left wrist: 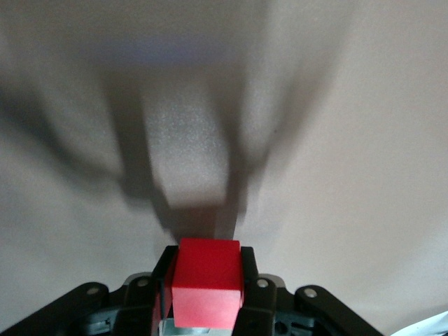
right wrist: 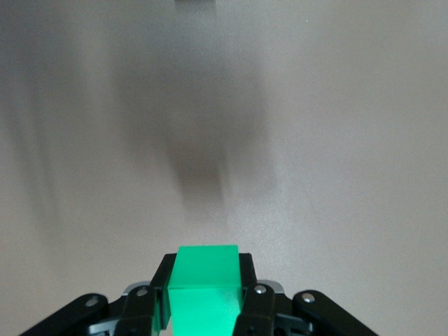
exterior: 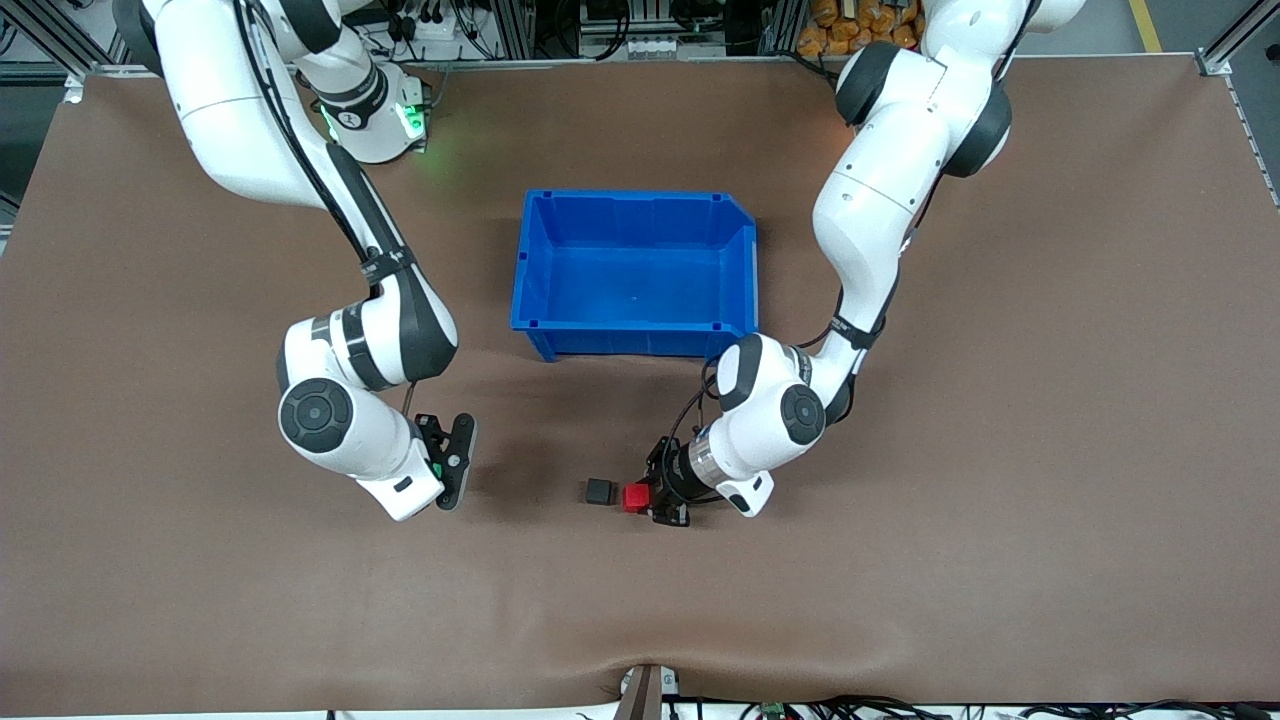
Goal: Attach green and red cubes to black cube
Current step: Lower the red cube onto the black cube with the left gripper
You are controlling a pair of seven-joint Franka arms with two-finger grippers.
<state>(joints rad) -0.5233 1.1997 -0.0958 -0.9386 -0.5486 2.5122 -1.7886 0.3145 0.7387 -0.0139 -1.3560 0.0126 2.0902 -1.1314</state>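
Note:
The black cube [exterior: 599,491] sits on the brown table, nearer to the front camera than the blue bin. My left gripper [exterior: 646,498] is shut on the red cube [exterior: 634,497] and holds it low, right beside the black cube with a small gap between them. In the left wrist view the red cube [left wrist: 206,280] sits between the fingers [left wrist: 248,273]; the black cube does not show there. My right gripper [exterior: 452,462] is shut on the green cube [exterior: 437,468], toward the right arm's end, well apart from the black cube. The green cube [right wrist: 206,290] fills its jaws.
An open blue bin [exterior: 630,197] stands mid-table between the arms, farther from the front camera than the cubes. Bare brown table lies between the right gripper and the black cube. A small fixture [exterior: 645,690] sits at the table's near edge.

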